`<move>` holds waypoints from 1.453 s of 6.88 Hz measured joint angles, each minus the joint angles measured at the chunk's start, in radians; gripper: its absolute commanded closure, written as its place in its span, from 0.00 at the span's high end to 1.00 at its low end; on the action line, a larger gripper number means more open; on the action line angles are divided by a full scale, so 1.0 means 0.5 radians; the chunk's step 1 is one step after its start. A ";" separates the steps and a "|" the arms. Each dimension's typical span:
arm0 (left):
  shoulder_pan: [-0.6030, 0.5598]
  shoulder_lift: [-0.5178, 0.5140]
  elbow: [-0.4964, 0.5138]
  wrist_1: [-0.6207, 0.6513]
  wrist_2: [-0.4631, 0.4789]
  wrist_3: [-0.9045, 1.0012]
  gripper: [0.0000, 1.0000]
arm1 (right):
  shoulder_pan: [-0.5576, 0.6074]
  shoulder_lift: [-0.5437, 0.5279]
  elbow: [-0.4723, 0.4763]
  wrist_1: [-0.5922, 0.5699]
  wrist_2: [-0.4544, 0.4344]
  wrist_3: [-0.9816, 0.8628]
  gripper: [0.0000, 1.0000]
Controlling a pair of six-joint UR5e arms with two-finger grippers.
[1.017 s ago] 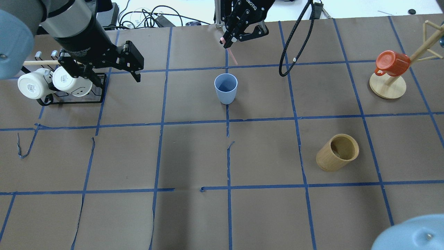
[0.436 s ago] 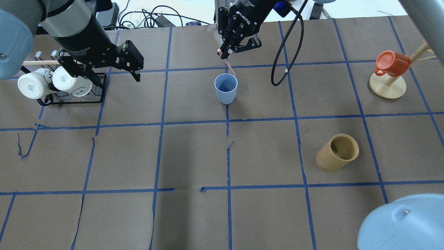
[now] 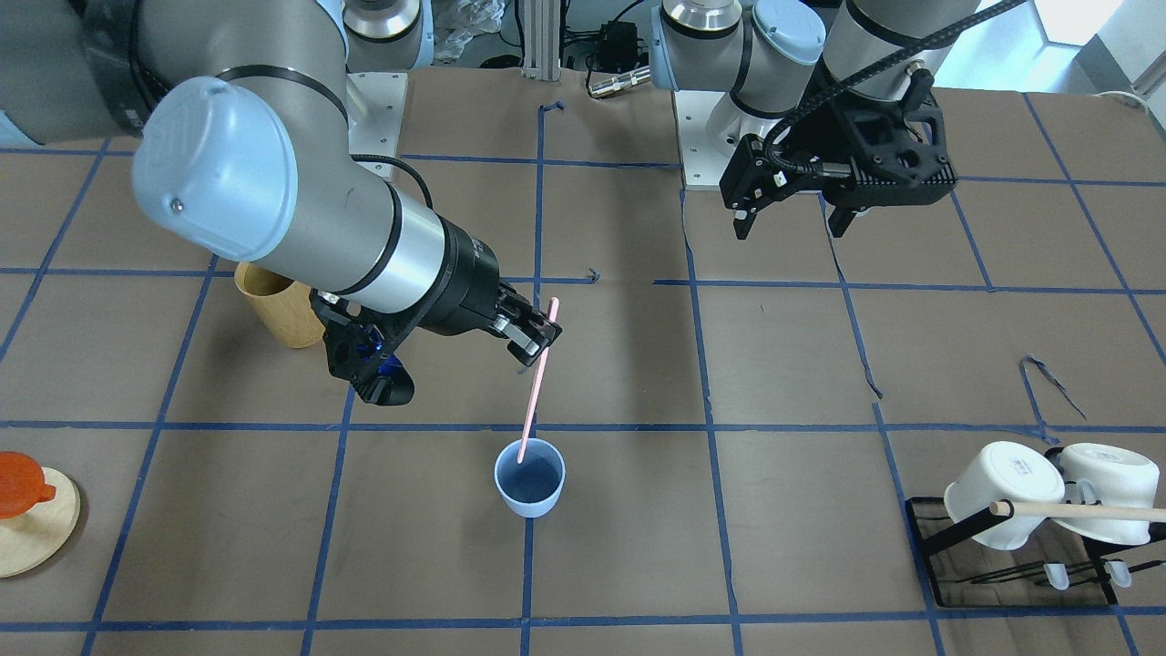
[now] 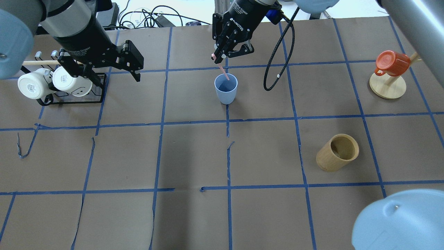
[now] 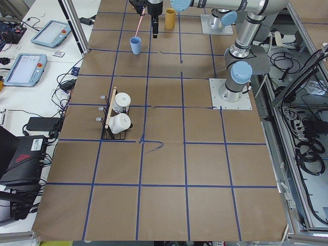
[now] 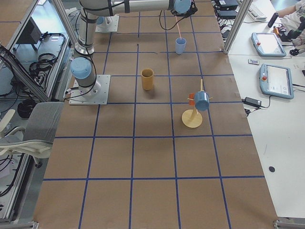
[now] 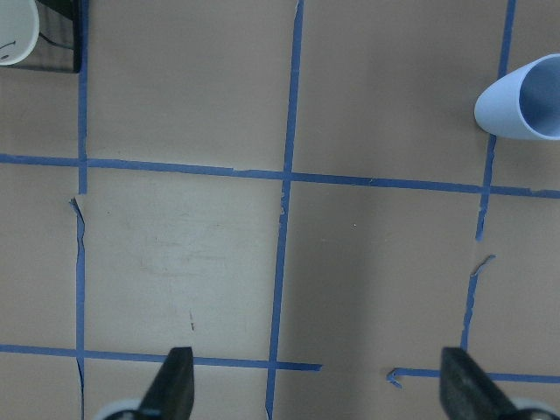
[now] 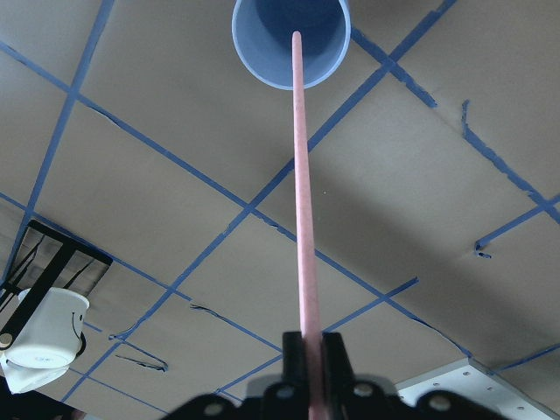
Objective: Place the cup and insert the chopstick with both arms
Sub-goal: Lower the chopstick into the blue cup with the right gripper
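The pale blue cup [image 4: 225, 89] stands upright at the middle of the far half of the table; it also shows in the front view [image 3: 529, 478]. My right gripper [image 4: 215, 57] is shut on the upper end of the pink chopstick [image 4: 223, 71], just behind and above the cup. The stick slants down, and its lower tip is at the cup's mouth [image 3: 537, 383]. The right wrist view looks down the stick [image 8: 300, 192] into the cup [image 8: 262, 44]. My left gripper [image 4: 110, 77] is open and empty beside the mug rack, with the cup [image 7: 521, 109] off to its right.
A black rack [image 4: 74, 99] with two white mugs and a wooden rod [image 4: 38, 63] is at far left. A tan bamboo cylinder [image 4: 338, 152] stands right of centre. An orange mug [image 4: 392, 63] hangs on a wooden tree at far right. A black cable [image 4: 274, 69] loops near the cup.
My right gripper has moved left and down toward the cup with the chopstick. The stick's tip has gone from behind the cup to its mouth. The left arm has not moved.
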 measured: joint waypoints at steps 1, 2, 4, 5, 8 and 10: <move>0.000 0.001 0.000 -0.001 0.003 0.000 1.00 | 0.004 0.023 0.011 -0.022 -0.005 -0.001 0.00; 0.000 0.001 -0.001 -0.002 0.004 0.000 1.00 | 0.006 0.048 0.034 -0.043 -0.010 -0.003 0.00; 0.000 0.001 -0.007 -0.001 0.003 0.000 1.00 | 0.008 0.086 0.070 -0.065 -0.009 -0.001 0.00; 0.000 0.003 -0.008 -0.001 0.002 0.000 1.00 | 0.009 0.103 0.076 -0.067 -0.005 0.001 0.00; 0.000 0.003 -0.009 -0.002 0.003 0.000 1.00 | 0.008 0.115 0.118 -0.070 -0.016 -0.011 0.00; 0.000 0.003 -0.006 -0.001 0.002 0.000 1.00 | 0.008 0.118 0.157 -0.092 -0.018 -0.010 0.28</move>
